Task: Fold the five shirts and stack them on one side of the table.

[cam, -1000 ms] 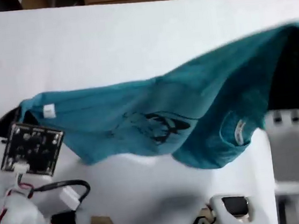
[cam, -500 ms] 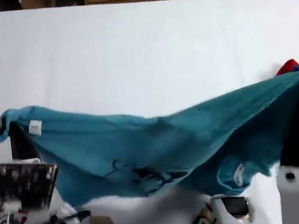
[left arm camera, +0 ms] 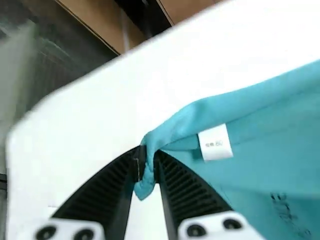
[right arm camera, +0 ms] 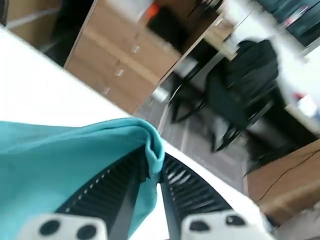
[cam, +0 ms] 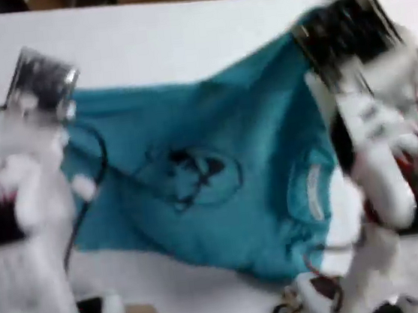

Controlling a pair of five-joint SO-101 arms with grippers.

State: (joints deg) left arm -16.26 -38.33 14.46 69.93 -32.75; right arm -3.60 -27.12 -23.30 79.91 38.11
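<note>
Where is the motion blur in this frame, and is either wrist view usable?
High view: left arm and right arm smeared, shirt print soft. Left wrist view: left gripper and label crisp. Right wrist view: right gripper clear, room behind streaked.

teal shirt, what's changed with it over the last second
Both arms swung away from the near edge toward the far side of the table, carrying the teal shirt from low at the front out over the middle, where it is opened out wider. Nothing was let go: the left pincer and the right pincer stay shut on its corners, with the cloth stretched between them.
</note>
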